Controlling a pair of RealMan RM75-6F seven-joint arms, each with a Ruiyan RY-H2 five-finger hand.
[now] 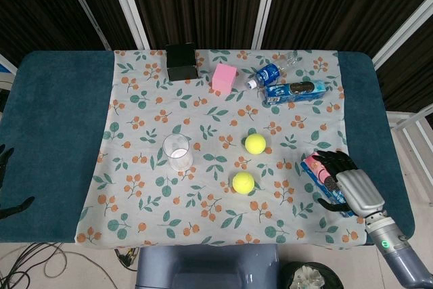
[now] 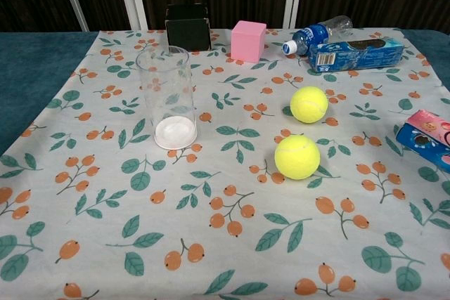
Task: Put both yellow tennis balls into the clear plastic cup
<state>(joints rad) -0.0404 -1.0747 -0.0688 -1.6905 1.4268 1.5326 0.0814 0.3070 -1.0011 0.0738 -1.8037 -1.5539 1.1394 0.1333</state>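
Two yellow tennis balls lie on the floral cloth: the far ball (image 1: 255, 143) (image 2: 309, 104) and the near ball (image 1: 243, 182) (image 2: 297, 157). The clear plastic cup (image 1: 176, 151) (image 2: 167, 97) stands upright and empty to their left. My right hand (image 1: 345, 185) hovers over the pink and blue biscuit pack at the cloth's right edge, fingers spread, holding nothing. My left hand (image 1: 5, 181) shows only as dark fingertips at the far left edge, away from everything. Neither hand appears in the chest view.
A black box (image 1: 181, 61), a pink cube (image 1: 224, 77), a lying water bottle (image 1: 270, 72) and a blue biscuit box (image 1: 294, 91) line the back. The pink and blue biscuit pack (image 1: 314, 168) (image 2: 427, 135) lies at the right, partly under my right hand.
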